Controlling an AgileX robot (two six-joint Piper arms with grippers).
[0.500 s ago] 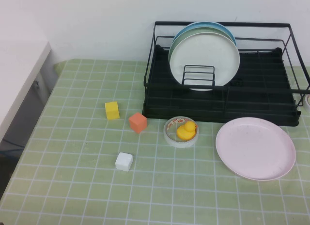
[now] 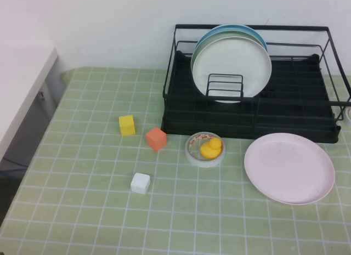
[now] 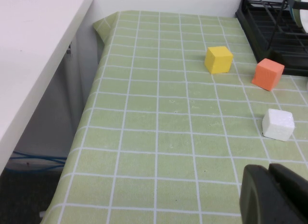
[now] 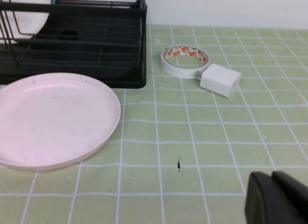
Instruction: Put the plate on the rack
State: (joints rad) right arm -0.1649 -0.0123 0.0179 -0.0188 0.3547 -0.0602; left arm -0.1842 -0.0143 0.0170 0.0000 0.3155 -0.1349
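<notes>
— Where's the plate (image 2: 289,167)?

— Flat on the worktop (image 2: 82,211), just in front of the rack (image 2: 252,120), untouched. Looks stiff, smooth, probably slippery and breakable; I'd pinch its raised rim at the near edge.

— And the hands?

— The right hand (image 4: 279,199) hangs well above the worktop in front of it, the left hand (image 3: 274,192) far off near the white cube (image 3: 278,124). Both look pressed together, holding nothing.
</notes>
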